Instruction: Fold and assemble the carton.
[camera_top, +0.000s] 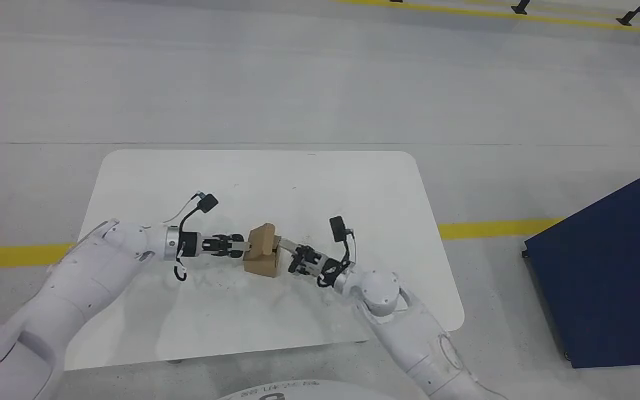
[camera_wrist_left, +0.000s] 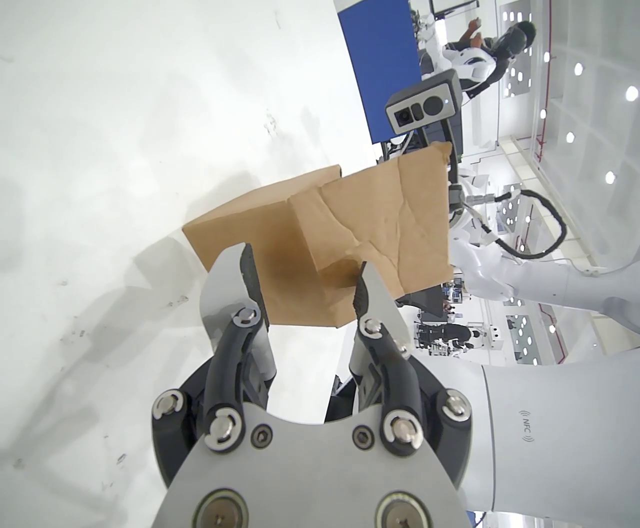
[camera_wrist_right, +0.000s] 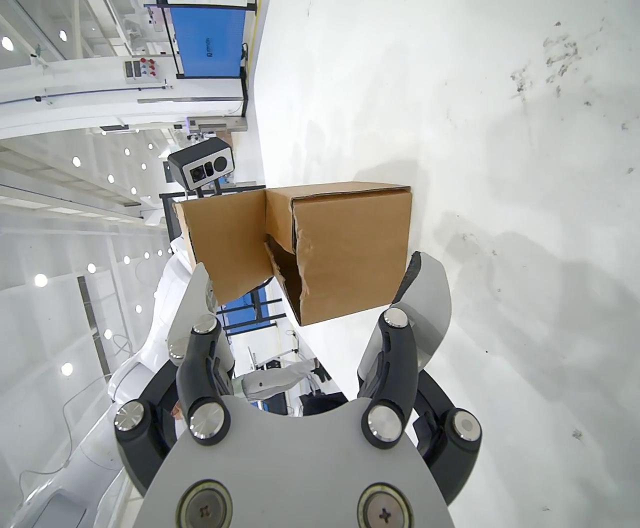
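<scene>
**White bench (camera_top: 330, 190), carton (camera_top: 262, 250) between two hands**

Scuffed white bench on a grey floor (camera_top: 300, 70). A yellow line (camera_top: 495, 229) is painted on the floor, with a dark blue panel (camera_top: 600, 270) off to one side.

The brown carton sits on the bench near its middle, partly assembled. One flap (camera_wrist_left: 395, 220) stands out from the body, creased and wrinkled. In the right wrist view a side edge looks torn, with a gap showing the dark inside.

The left hand (camera_top: 240, 245) is low over the bench at one end of the carton and points at it. It is partly closed, and its fingers (camera_wrist_left: 235, 290) are on either side of the carton's near corner. One fingertip is right at the creased flap, but I cannot tell whether it touches.

The right hand (camera_top: 288, 256) is at the opposite end, facing the left hand across the carton. It is open, with the jaws wide. Its fingers (camera_wrist_right: 430, 295) straddle the carton's near end, one by the outer wall and the other partly behind the protruding flap. Contact is unclear.

I cannot tell whether the left hand is clamped on the carton; the right hand is not.
</scene>
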